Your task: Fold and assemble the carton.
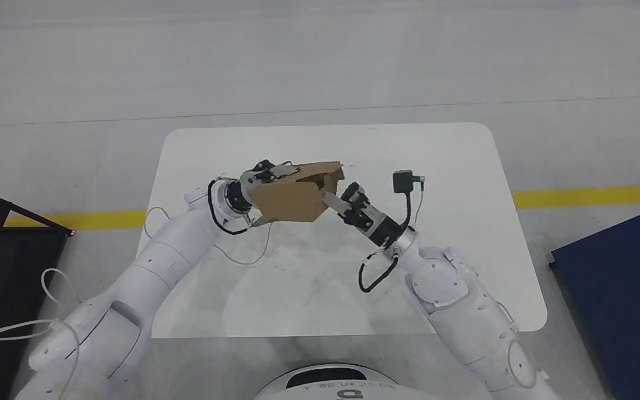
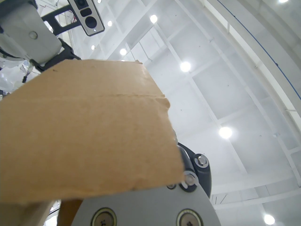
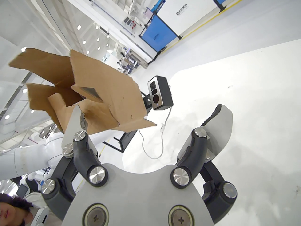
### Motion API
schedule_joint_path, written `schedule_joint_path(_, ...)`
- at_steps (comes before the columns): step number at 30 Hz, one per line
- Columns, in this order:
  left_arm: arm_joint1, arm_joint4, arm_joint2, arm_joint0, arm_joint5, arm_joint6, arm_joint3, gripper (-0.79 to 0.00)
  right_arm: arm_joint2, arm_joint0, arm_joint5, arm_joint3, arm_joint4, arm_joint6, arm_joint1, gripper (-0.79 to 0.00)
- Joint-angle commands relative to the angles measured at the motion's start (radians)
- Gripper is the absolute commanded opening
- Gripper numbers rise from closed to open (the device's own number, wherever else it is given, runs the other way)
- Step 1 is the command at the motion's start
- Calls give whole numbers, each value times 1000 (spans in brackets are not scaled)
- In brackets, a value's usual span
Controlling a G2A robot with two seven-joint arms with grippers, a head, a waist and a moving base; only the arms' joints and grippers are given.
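Well, my right gripper (image 3: 148,112) stands wide open at the open end of the carton (image 3: 105,90), one finger (image 3: 73,121) up against a loose flap and the other well clear of the cardboard, with nothing grasped; my left gripper (image 1: 262,176) is clamped on the opposite end of the carton, which hangs in the air over the middle of the table (image 1: 450,150), tilted, its end flaps splayed in different directions. I judge the step in hand to be tucking those flaps inward, and the box looks only partly formed, so much of the work lies ahead. To do it well I should push with the flat of the touching finger close to the flap's crease, not at its free edge, so the board bends along the score rather than buckling. My left grip must be firm and steady as the counter-hold, since a thin wall of cardboard will twist or slip if I press off-axis. I would fold the smaller side flaps first, then the wide ones over them, and watch that my free finger does not catch a neighbouring flap
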Motion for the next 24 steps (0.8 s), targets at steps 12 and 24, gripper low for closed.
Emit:
schedule_joint_path(12,-1,-87,57,-6,0,0,4,-785,24,-8,-4,-14,-8,-34,0,0)
schedule_joint_path(24,31,-187,148,-19,0,0,-32,-785,122,-30,-65,43,118,-61,7,0)
